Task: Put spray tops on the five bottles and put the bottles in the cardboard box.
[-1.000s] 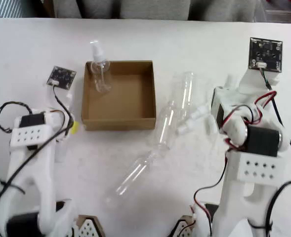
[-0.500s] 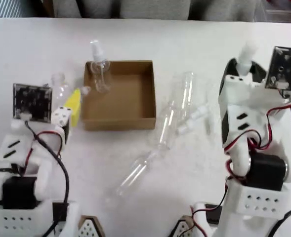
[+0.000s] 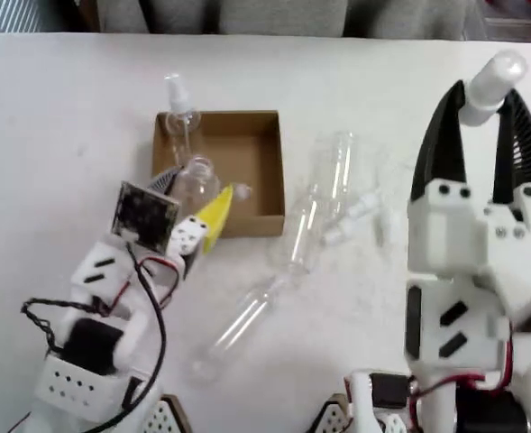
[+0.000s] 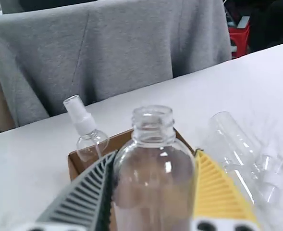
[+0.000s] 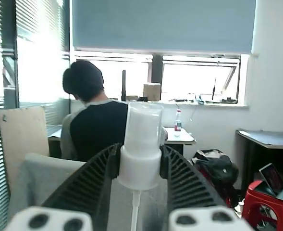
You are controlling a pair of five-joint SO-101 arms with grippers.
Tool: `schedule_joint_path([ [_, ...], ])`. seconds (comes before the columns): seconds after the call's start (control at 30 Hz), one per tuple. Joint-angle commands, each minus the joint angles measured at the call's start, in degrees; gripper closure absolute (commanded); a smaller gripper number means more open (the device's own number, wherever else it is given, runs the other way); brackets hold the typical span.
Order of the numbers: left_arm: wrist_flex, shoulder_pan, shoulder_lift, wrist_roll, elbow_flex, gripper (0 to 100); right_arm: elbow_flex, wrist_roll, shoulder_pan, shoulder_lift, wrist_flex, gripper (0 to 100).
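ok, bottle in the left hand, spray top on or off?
Off. The bottle has a bare open neck; the spray top sits in the right hand.

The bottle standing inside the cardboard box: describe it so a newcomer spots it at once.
Find the brown cardboard box in the high view. In its far left corner stands a small clear bottle. It alone wears a white spray top; the held bottle in the left gripper is open-necked, and the lying bottles are outside the box.
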Motion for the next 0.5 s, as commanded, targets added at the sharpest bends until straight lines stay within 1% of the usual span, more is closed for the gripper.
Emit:
schedule_joint_path([
  [0.0, -6.42, 3.03, -6.11, 0.62, 5.54, 89, 0.79, 0.0, -4.35, -1.54, -1.36, 98.2],
  [0.07, -6.42, 4.0, -8.75, 0.62, 7.82, 89, 1.93, -1.32, -7.69, -1.8, -1.45, 98.2],
  [0.23, -6.77, 6.02, -13.41, 0.62, 13.71, 89, 2.9, -9.85, -13.93, -1.71, -1.45, 98.2],
  [0.4, -6.68, 5.49, -20.0, 0.62, 17.93, 89, 3.96, -11.43, -21.41, -1.54, -1.63, 98.2],
  [0.47, -6.42, 5.49, -23.78, 0.7, 19.96, 90, 6.24, -11.52, -24.04, -1.54, -3.21, 98.2],
])
